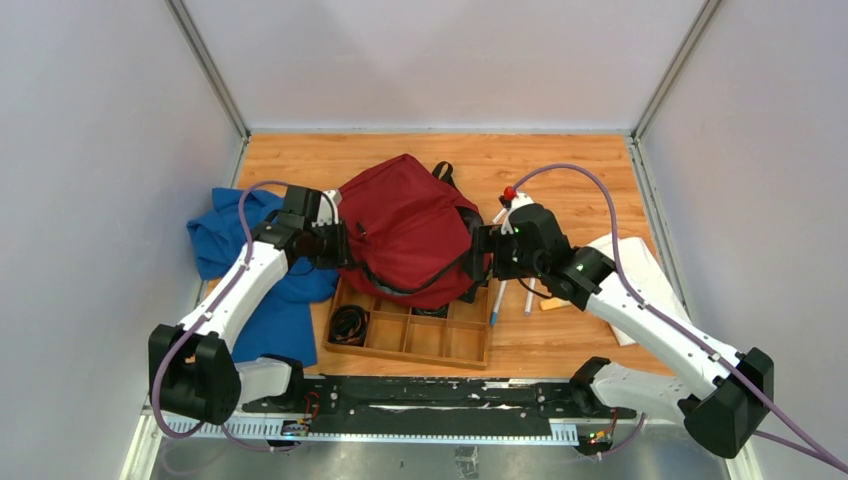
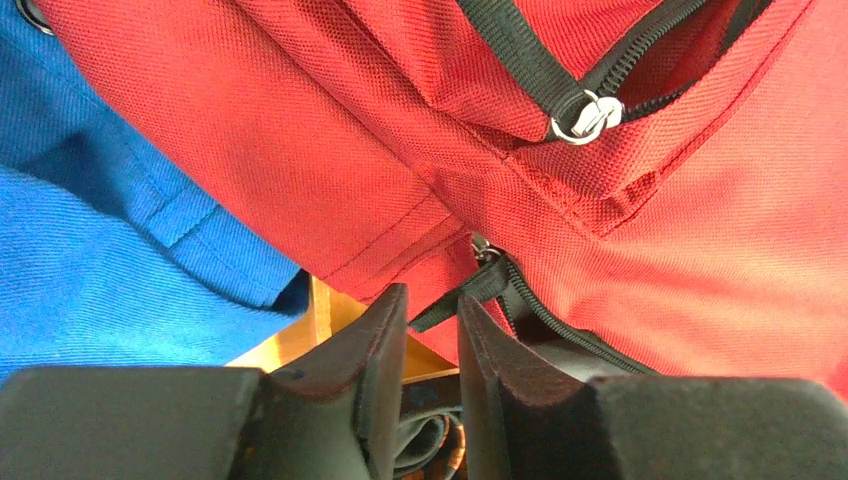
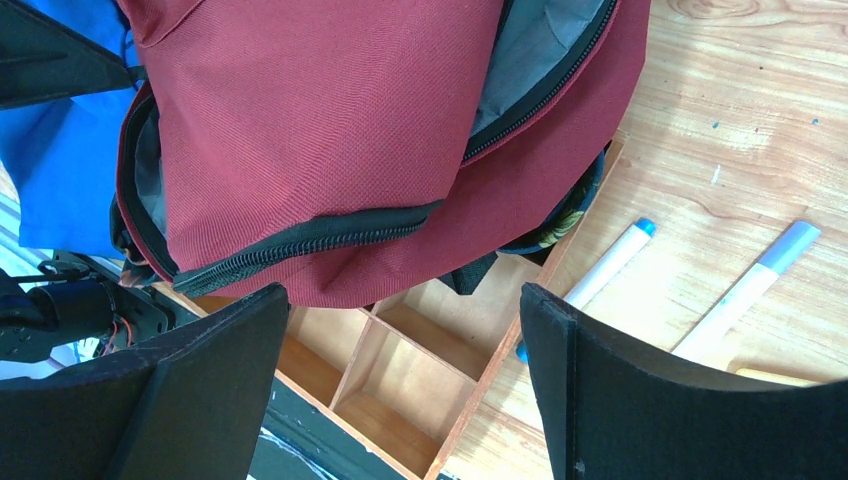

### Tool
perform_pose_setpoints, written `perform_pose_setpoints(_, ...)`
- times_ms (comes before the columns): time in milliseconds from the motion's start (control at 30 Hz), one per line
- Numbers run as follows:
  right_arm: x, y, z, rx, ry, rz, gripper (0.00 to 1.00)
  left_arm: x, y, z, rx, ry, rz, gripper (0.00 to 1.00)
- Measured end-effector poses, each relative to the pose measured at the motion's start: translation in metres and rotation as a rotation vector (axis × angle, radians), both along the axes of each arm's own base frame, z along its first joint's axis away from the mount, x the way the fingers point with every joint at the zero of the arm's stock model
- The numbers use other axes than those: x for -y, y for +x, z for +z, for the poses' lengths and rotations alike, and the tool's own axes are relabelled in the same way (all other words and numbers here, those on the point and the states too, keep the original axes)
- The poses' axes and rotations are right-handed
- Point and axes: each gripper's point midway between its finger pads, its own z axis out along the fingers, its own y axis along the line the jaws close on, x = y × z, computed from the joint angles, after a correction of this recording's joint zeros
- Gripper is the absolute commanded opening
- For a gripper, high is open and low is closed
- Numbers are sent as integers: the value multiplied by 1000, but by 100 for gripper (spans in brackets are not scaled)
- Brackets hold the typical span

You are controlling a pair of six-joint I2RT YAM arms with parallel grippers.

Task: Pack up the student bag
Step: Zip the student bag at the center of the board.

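Note:
The student bag, dark red with black zippers, lies at the table's centre, its near edge over a wooden tray. My left gripper is at the bag's left edge. In the left wrist view the gripper has its jaws almost together, with a black zip pull tab of the bag between the tips. My right gripper is at the bag's right edge. In the right wrist view it is wide open and empty above the tray, just below the bag, whose main zipper gapes.
A blue cloth garment lies left of the bag, under my left arm. Two pens lie right of the tray, a white sheet further right. A rolled-up dark patterned cloth sits in the tray's left compartment.

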Motion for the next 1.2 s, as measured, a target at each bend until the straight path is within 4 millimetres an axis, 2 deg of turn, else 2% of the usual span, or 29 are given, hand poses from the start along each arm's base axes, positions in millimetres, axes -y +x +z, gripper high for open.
perform_pose_setpoints(100, -1, 0, -1, -3, -1, 2, 89, 1, -1, 0, -3, -4, -2, 17)
perform_pose_setpoints(200, -2, 0, -2, -6, 0, 5, 89, 1, -1, 0, -6, -7, -2, 0)
perform_pose_setpoints(467, -2, 0, -1, -5, 4, 7, 89, 2, -2, 3, -11, -23, 21, 0)
perform_pose_setpoints(667, -2, -1, 2, 1, 13, 5, 87, 6, -6, 19, 16, -71, 55, 0)
perform_pose_setpoints(800, 1, -3, 17, 37, 45, 4, 87, 13, -15, 28, 31, -136, 60, 0)
perform_pose_setpoints(933, -1, -4, 42, 89, 96, 11, 87, 18, -33, 34, 40, -198, 54, 0)
perform_pose_setpoints(1100, -21, -5, 55, 101, 155, 66, 87, 24, -47, 41, 55, -266, 51, 0)
perform_pose_setpoints(1200, -47, -13, 53, 72, 180, 139, 87, 25, -56, 37, 42, -290, 64, 0)
